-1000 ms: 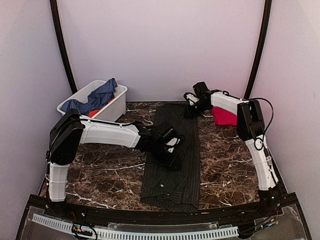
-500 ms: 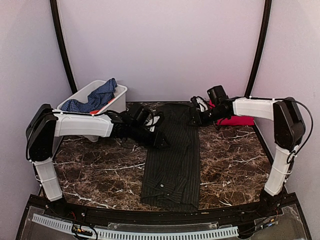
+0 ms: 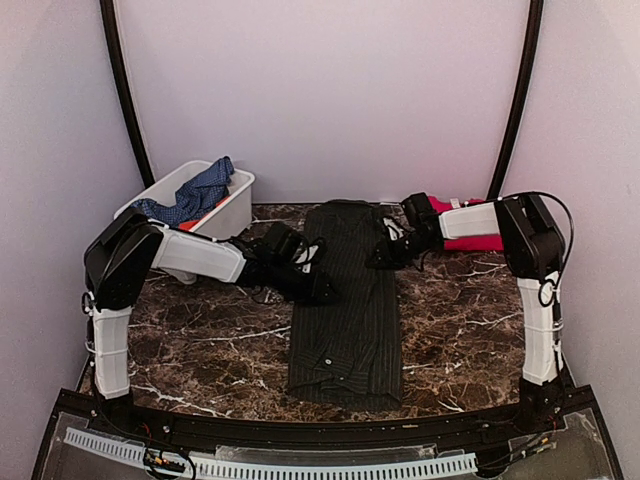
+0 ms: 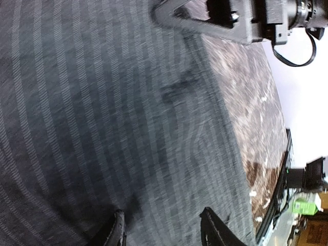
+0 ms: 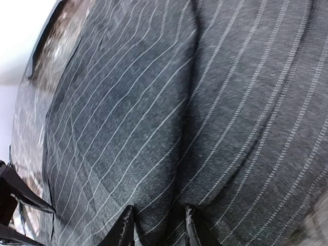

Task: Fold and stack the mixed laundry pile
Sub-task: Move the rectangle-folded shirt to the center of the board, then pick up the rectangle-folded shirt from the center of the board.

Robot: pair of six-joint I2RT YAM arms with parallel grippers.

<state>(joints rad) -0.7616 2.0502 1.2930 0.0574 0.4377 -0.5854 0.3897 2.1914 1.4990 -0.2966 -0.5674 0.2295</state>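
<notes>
The dark pinstriped shirt (image 3: 345, 310) lies as a long narrow strip down the middle of the table. My left gripper (image 3: 322, 290) is low at its left edge, and in the left wrist view it (image 4: 162, 212) stands open with both tips on flat cloth (image 4: 128, 113). My right gripper (image 3: 380, 258) is at the shirt's right edge. In the right wrist view it (image 5: 158, 209) is part open over a raised ridge of the striped cloth (image 5: 205, 102). A red cloth (image 3: 482, 240) lies behind the right arm. A blue checked garment (image 3: 195, 195) and an orange piece (image 3: 190, 226) sit in the bin.
The white bin (image 3: 236, 212) stands at the back left corner, close behind my left forearm. Marble table (image 3: 200, 340) shows on both sides of the shirt. A black frame rail (image 3: 300, 430) runs along the near edge. Curved walls close in the back and sides.
My left gripper moved toward the back and slightly left. My right gripper came from the back corner down onto the right edge. The shirt shifted slightly toward the back.
</notes>
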